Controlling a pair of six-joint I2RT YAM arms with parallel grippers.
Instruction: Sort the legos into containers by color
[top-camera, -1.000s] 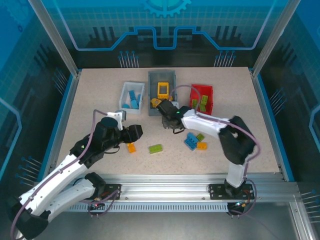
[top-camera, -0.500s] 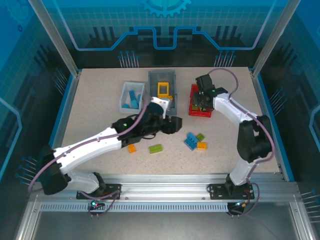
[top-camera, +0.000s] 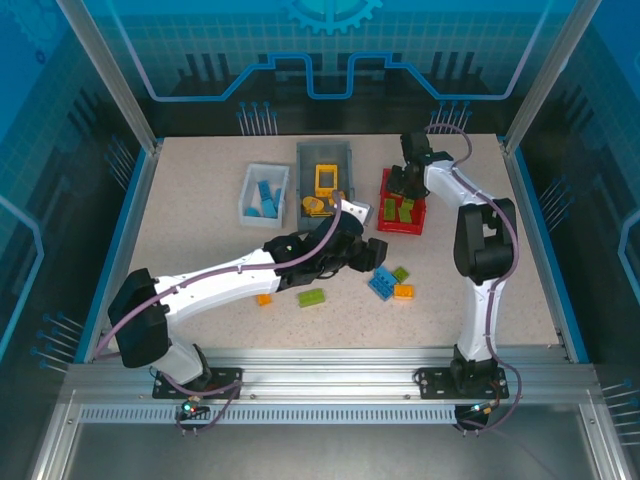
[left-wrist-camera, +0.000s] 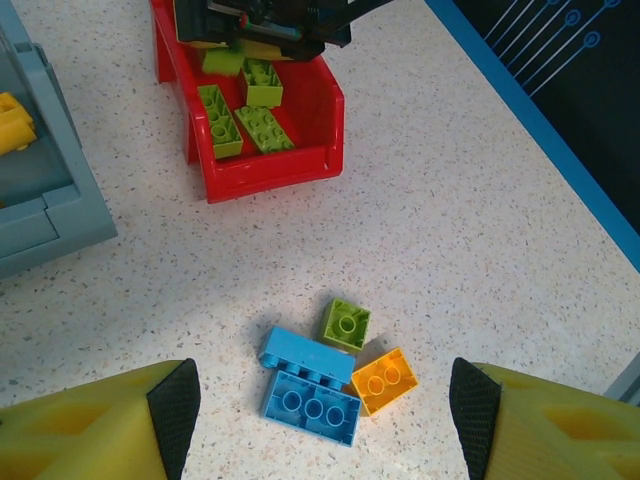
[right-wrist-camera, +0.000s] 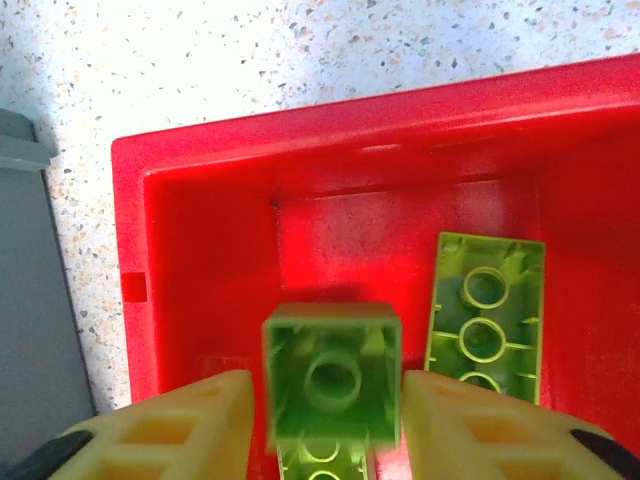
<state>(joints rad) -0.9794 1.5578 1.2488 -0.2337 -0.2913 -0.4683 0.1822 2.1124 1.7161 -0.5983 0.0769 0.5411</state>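
Both grippers spread over legos.
The right gripper (right-wrist-camera: 320, 385) has its fingers apart around a lime brick (right-wrist-camera: 332, 390) over the far red bin (right-wrist-camera: 200, 170). The left gripper (left-wrist-camera: 322, 400) gapes above the blue brick (left-wrist-camera: 312, 405) near centre.

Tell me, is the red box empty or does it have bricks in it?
Not empty: the red bin holds several lime green bricks lying on its floor.

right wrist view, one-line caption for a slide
Blurred lime green brick between the right fingers over the red bin
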